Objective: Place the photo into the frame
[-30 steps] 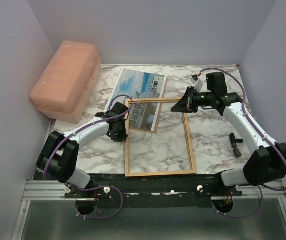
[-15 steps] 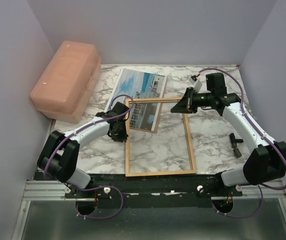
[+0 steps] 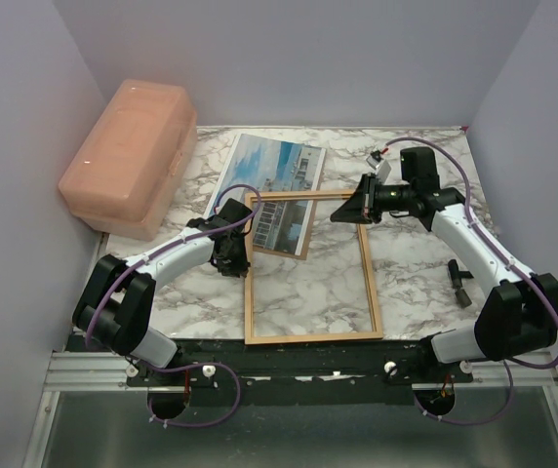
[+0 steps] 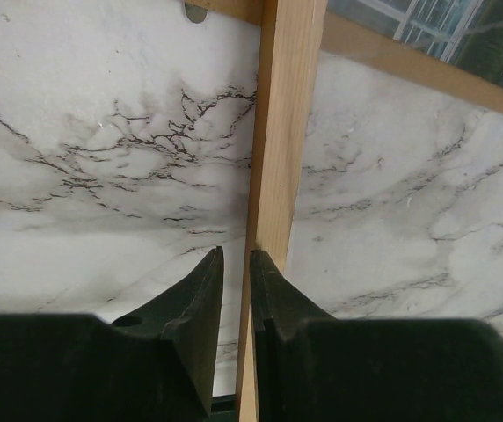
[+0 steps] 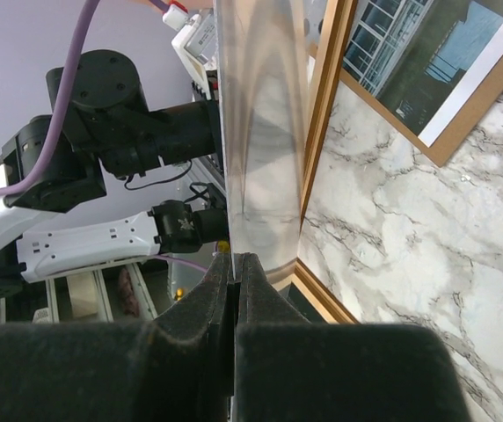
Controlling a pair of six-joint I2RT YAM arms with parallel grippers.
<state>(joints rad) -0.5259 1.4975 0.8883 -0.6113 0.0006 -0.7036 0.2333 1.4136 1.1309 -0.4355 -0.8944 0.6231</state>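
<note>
My left fingers are part open at the frame's left rail. My right fingers clamp a clear pane over its far end.

Soft, even light from above: the table is bright, its shadows faint and diffuse. A small highlight sits on the box. Left wrist view: frame crisp, the left fingers near-black and soft-edged up close. Right wrist view: pale glare streaks down the sheet, and the right fingers are dark and slightly blurred.
</note>
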